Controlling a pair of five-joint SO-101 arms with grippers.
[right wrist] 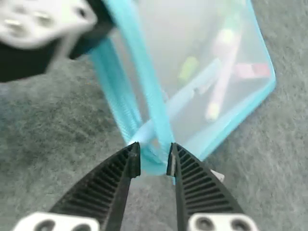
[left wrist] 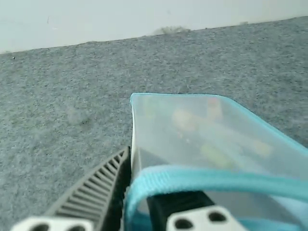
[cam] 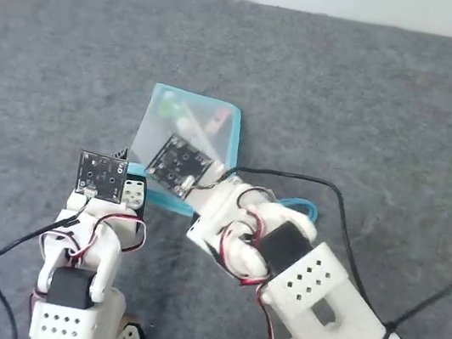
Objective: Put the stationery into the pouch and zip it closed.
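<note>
Left claw (left wrist: pixel 140 186) is clenched on the near-left corner of the pouch's teal zip edge. The clear pouch (cam: pixel 188 129) sits mid-tabletop (cam: pixel 373 107). Its zip edge faces the arms and its closed end points away, angled a little right. The stationery (right wrist: pixel 220 79) inside lies at mixed angles. Right claw (right wrist: pixel 153 161) is pinching the teal band at that edge's other end.

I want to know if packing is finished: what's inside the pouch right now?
Through the clear wall of the pouch: a pink-and-yellow stick, a green piece, a pink-red piece and a pale blue strip. Their kinds are too blurred to tell; the zip band covers the near end.
</note>
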